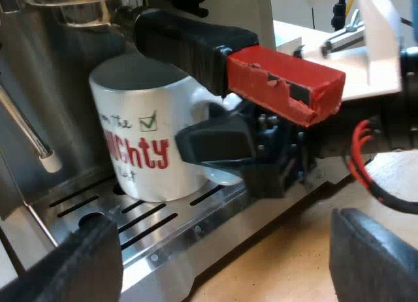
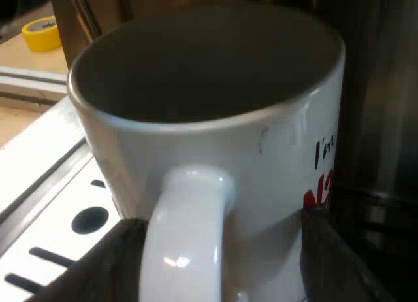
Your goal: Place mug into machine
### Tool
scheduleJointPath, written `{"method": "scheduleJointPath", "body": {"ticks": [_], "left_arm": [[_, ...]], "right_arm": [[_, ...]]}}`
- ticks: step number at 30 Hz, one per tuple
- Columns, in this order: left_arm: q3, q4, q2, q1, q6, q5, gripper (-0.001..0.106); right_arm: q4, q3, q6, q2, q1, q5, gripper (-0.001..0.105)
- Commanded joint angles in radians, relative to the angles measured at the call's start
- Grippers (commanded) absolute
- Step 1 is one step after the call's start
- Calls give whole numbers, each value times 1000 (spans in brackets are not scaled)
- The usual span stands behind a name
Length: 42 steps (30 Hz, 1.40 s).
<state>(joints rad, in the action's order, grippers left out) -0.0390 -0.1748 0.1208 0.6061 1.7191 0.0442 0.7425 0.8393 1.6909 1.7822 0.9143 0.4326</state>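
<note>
Metal holder [image 1: 196, 47] sits locked at the espresso machine [image 1: 59, 86] front, dark handle sticking out, its red end [image 1: 287, 83] chipped. Yellow tape roll [image 2: 42, 34] lies flat on the wooden tabletop [image 2: 23, 57].

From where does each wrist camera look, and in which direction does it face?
Left wrist view: on the left arm, facing the machine front; mug on the drip tray under the holder's head and dark handle, right gripper at the mug's handle; own left gripper near, jaws open.
Right wrist view: on the right arm, close at the mug's handle, looking into the mug; own jaws either side of the handle.
Shared: mug, drip tray.
</note>
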Motion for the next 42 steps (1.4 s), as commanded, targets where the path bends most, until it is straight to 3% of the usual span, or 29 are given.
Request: {"method": "scheduleJointPath", "body": {"ticks": [1,11,17,22,24,28,30,38,41,42], "left_arm": [[-1,16,0,4,11,-10,67],[-1,25,0,4,11,-10,67],[-97,17,0,4,11,-71,67],[-149,2,0,4,9,-73,67],[-182,-64,0,4,9,-73,67],[-299,-335,-2,4,7,-77,67],[-343,-414,-2,4,3,-77,67],[-502,-620,-6,4,3,-69,67],[-549,-667,-6,4,3,-69,67],[-566,-681,-6,4,3,-69,67]], "right_arm": [[17,34,17,23,-4,-2,54],[-1,54,19,29,0,-5,54],[-220,52,19,-72,39,83,54],[-365,52,17,-159,61,124,54],[-433,49,17,-200,77,153,54],[-521,9,17,-298,119,241,54],[-522,-15,17,-341,135,259,54],[-557,-66,17,-518,251,275,53],[-542,-66,19,-558,306,275,39],[-542,-62,27,-572,328,275,28]]}}
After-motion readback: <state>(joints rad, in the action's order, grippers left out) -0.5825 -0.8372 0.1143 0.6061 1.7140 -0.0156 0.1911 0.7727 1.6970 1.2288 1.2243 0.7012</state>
